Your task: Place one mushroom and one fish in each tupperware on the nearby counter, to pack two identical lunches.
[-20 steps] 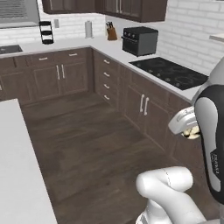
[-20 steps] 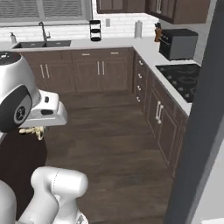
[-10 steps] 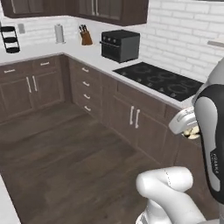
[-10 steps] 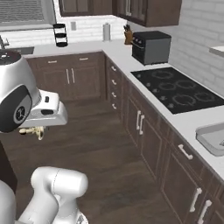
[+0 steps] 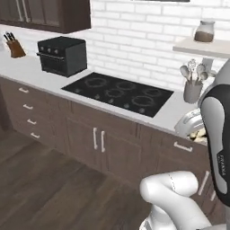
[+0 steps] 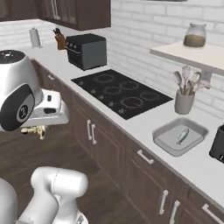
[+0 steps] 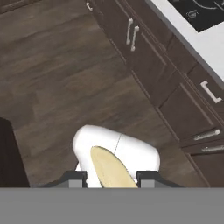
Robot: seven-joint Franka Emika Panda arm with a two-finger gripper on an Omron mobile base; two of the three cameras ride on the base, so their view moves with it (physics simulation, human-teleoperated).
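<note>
Off-white counter (image 6: 144, 127) runs beneath a brick wall, past a black cooktop (image 6: 120, 93), to a grey tupperware (image 6: 180, 137) in which one fish (image 6: 183, 135) already lies. A mushroom (image 7: 110, 168) is held between the widely spaced jaws of the gripper (image 7: 111, 178), carried low over the wooden floor (image 7: 57, 74). Transport appears to be the step in hand. Next, the mushroom probably needs to be lifted over the tupperware and released beside the fish.

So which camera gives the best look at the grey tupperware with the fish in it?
The right base view: the tupperware sits whole on the counter beside the utensil holder, with one fish lying inside. In the left base view the arm covers that spot. The hand view looks at floor and cabinets.
</note>
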